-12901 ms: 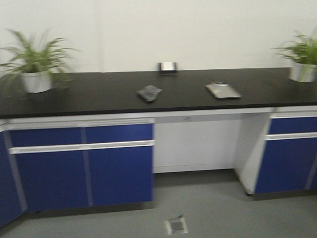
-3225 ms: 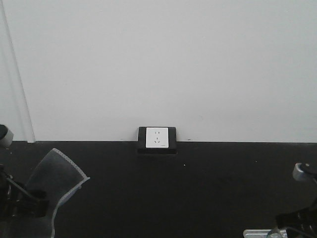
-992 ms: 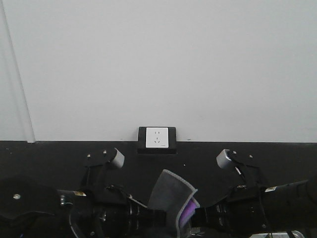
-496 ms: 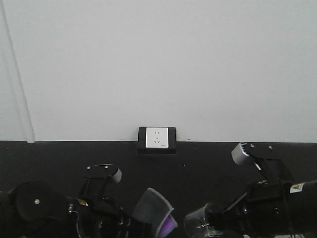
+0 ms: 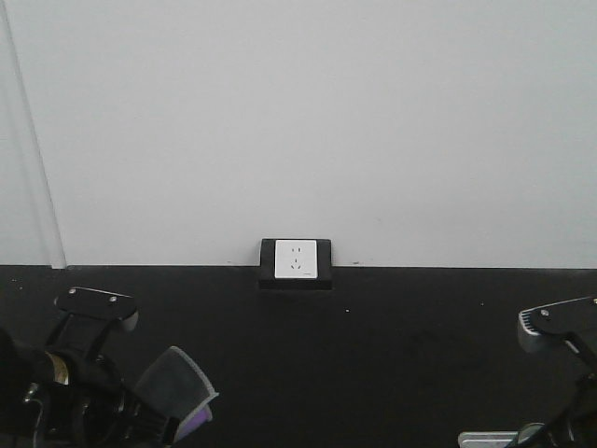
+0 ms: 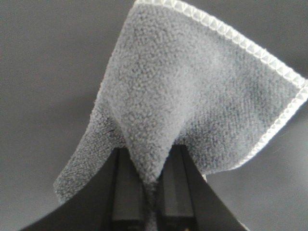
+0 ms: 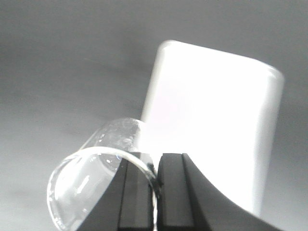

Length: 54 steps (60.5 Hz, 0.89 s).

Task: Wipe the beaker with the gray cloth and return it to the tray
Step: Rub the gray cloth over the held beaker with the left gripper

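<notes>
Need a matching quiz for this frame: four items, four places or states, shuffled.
Items:
1. gray cloth
2. beaker
3. tray
4. wall socket

Places or states:
A. lying flat on the counter
B. at the counter's back edge
C. rim pinched in the right jaws
D. clamped in the left jaws

Pairs: 1-D, 2-C, 3-A, 4-B

- Showed a white wall socket [image 5: 296, 259] at the back of the black countertop [image 5: 373, 355].
- Held the gray cloth [image 5: 173, 390] raised at lower left, against the left arm [image 5: 65, 397].
- Caught only a corner of the tray [image 5: 485, 439] at the bottom edge, beside the right arm [image 5: 560, 325].
</notes>
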Motion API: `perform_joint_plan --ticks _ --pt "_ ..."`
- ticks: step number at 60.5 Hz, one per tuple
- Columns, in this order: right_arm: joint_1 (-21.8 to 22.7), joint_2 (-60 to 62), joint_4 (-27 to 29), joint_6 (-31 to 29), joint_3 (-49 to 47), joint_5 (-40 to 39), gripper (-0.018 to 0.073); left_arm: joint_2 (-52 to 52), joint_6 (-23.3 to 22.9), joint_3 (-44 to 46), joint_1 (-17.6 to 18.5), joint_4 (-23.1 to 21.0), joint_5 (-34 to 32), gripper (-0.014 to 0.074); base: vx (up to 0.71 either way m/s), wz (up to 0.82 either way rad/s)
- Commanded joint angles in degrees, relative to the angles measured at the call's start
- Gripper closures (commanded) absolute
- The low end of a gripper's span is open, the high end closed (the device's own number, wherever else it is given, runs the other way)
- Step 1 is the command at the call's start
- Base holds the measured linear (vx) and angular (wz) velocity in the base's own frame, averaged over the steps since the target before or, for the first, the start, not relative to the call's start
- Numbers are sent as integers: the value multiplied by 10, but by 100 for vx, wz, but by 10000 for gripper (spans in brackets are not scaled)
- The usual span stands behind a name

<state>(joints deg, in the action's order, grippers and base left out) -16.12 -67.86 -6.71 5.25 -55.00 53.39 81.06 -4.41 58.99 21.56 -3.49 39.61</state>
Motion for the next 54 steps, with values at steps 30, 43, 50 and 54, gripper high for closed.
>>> perform_joint_plan --ticks 30,43,50,54 --pt "1 15 -25 12 -18 -40 568 24 -107 -6 -1 123 20 553 0 0" --pt "1 15 -23 12 -18 -39 568 83 -113 -6 -1 123 20 381 0 0" --pt "1 15 -23 12 -18 -39 568 106 -113 -6 -1 123 20 272 0 0" --pt "1 15 -23 12 -18 -39 568 118 -113 -6 -1 123 20 218 0 0"
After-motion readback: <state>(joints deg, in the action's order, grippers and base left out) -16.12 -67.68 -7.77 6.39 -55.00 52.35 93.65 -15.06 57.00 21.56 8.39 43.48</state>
